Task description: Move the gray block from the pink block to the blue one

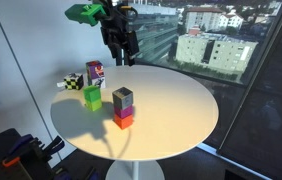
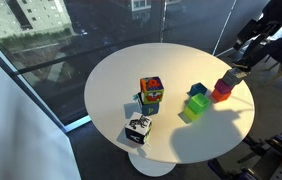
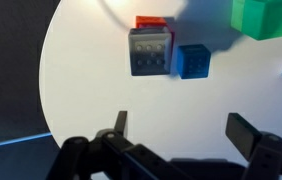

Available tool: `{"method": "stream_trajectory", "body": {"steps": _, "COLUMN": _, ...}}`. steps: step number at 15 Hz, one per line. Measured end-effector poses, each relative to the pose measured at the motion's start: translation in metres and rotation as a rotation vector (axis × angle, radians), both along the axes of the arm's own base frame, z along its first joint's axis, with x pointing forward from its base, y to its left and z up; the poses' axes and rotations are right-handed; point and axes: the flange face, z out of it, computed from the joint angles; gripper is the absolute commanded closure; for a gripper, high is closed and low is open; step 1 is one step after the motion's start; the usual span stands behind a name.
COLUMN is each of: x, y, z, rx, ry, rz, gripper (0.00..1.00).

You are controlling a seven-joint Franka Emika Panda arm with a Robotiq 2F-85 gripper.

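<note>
The gray block (image 1: 123, 97) sits on top of the pink block (image 1: 124, 120) near the middle of the round white table (image 1: 181, 105). The stack also shows in an exterior view, gray block (image 2: 228, 76) on pink block (image 2: 221, 95). In the wrist view the gray block (image 3: 149, 50) hides most of the pink block (image 3: 151, 21), which looks reddish there. The blue block (image 3: 192, 61) lies right beside the stack. My gripper (image 3: 181, 130) is open and empty, raised above the table and short of the stack. It also shows in both exterior views (image 1: 121, 48) (image 2: 247, 52).
A green block (image 1: 92, 97) (image 3: 266, 17) stands beyond the blue one. A taller multicoloured box (image 1: 95, 73) (image 2: 151, 93) and a checkered block (image 1: 73, 84) (image 2: 138, 128) stand near the table's edge. Windows surround the table.
</note>
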Motion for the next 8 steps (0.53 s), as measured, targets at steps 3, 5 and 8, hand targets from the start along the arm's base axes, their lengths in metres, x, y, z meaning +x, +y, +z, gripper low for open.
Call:
{"method": "stream_trajectory", "body": {"steps": 3, "x": 0.001, "y": 0.003, "z": 0.009, "rx": 0.004, "ry": 0.061, "rz": -0.009, "gripper": 0.0}}
{"method": "stream_trajectory", "body": {"steps": 5, "x": 0.001, "y": 0.003, "z": 0.014, "rx": 0.001, "ry": 0.113, "rz": -0.018, "gripper": 0.0}}
{"method": "stream_trajectory", "body": {"steps": 8, "x": 0.001, "y": 0.001, "z": 0.015, "rx": -0.001, "ry": 0.178, "rz": -0.035, "gripper": 0.0}}
